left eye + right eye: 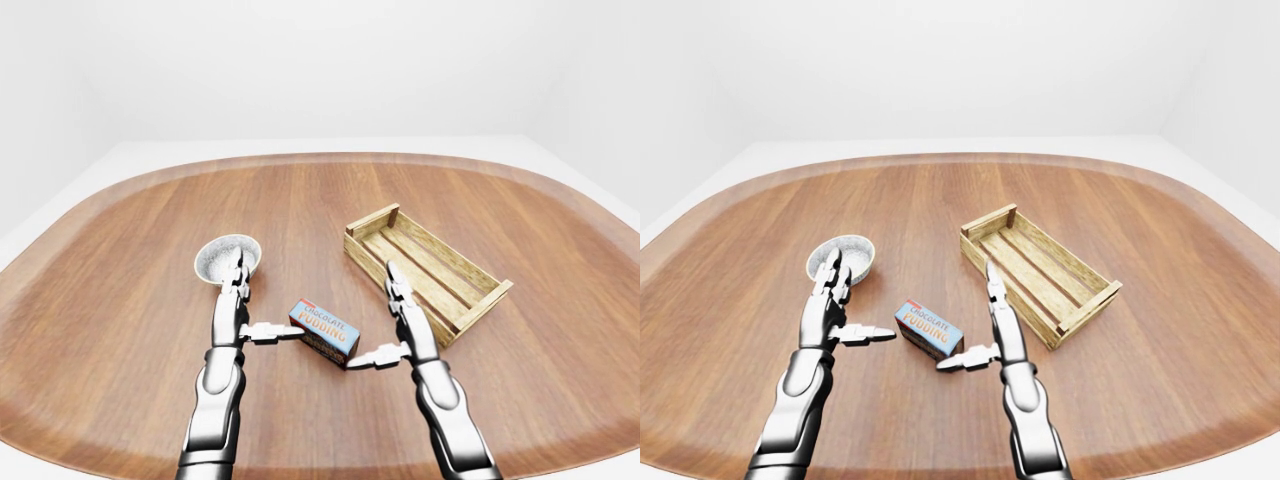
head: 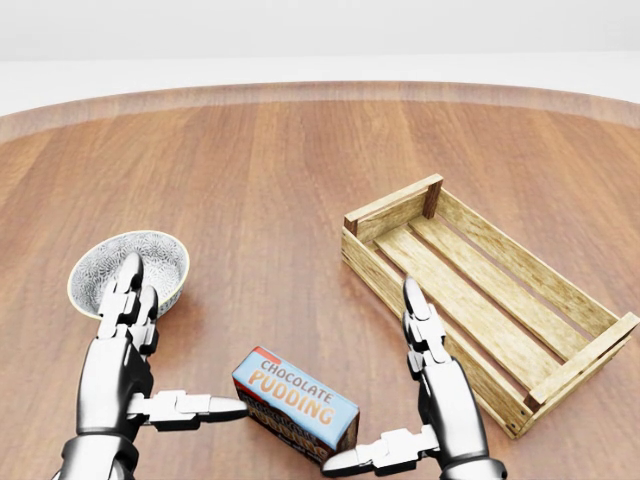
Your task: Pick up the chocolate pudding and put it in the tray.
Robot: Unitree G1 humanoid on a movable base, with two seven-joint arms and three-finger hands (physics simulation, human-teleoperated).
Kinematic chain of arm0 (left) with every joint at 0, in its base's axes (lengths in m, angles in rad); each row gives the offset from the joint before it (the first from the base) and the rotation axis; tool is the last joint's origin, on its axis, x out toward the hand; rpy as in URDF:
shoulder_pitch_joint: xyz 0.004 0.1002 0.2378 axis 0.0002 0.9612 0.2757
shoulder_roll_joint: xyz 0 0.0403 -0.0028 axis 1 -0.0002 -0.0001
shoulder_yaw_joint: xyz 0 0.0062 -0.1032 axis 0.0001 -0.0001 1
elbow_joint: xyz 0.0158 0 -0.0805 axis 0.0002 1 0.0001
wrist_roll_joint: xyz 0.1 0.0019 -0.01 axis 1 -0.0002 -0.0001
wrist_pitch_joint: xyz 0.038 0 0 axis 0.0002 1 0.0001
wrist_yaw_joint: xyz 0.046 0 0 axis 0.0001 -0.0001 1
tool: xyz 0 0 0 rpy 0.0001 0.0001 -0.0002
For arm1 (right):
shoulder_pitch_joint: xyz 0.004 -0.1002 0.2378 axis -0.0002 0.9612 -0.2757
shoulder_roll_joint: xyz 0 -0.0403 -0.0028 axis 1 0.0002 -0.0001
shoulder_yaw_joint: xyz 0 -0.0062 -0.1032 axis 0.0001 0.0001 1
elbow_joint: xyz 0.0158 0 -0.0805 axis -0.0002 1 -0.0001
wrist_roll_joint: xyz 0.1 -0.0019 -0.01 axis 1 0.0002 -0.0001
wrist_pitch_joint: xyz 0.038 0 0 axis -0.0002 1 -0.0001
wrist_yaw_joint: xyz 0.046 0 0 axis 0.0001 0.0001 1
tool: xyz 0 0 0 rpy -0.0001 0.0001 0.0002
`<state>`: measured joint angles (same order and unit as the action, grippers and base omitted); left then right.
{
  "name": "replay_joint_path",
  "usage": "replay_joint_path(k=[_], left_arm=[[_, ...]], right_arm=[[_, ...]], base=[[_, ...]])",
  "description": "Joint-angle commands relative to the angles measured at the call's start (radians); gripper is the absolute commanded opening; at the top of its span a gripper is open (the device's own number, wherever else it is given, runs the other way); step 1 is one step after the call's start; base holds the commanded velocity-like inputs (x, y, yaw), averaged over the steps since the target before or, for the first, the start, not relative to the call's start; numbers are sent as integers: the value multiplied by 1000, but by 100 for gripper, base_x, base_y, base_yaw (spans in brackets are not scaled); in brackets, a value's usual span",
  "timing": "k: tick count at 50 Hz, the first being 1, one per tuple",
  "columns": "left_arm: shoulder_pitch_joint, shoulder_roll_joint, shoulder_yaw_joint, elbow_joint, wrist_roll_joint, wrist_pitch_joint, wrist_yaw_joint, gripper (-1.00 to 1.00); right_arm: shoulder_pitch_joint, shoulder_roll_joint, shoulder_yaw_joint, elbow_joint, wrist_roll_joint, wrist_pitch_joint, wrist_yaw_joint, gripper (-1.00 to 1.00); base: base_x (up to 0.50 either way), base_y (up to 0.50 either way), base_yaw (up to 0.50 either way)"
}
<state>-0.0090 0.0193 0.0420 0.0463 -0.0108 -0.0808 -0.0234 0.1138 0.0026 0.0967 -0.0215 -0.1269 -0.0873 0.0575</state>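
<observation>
We see the pudding box [image 2: 294, 410] low centre on the table [image 2: 300, 170] | bowl [image 2: 128, 272] to its upper left | tray [image 2: 485, 300] to its right | left hand [image 2: 125, 375] and right hand [image 2: 425, 415] flank the box
</observation>
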Motion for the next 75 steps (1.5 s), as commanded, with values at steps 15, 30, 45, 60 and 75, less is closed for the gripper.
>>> replay_joint_path(k=[15, 30, 45, 60, 75], left_arm=[[5, 0, -4, -15, 5, 20, -5, 100], [4, 0, -3, -12, 5, 20, -6, 100], [6, 0, -4, -7, 6, 12, -5, 100], [8, 0, -5, -15, 7, 16, -7, 100], [4, 0, -5, -3, 9, 7, -7, 100]], right_arm=[[2, 8, 43, 44, -46, 0, -6, 100], [-22, 16, 60, 86, -67, 0, -26, 100], [-53, 29, 70, 175, -97, 0, -48, 100], [-82, 40, 73, 274, -128, 0, -69, 100], [-109, 41, 58, 352, -138, 0, -80, 100]], base=[[0, 0, 0], [0, 0, 0], [0, 0, 0], [0, 0, 0], [0, 0, 0]])
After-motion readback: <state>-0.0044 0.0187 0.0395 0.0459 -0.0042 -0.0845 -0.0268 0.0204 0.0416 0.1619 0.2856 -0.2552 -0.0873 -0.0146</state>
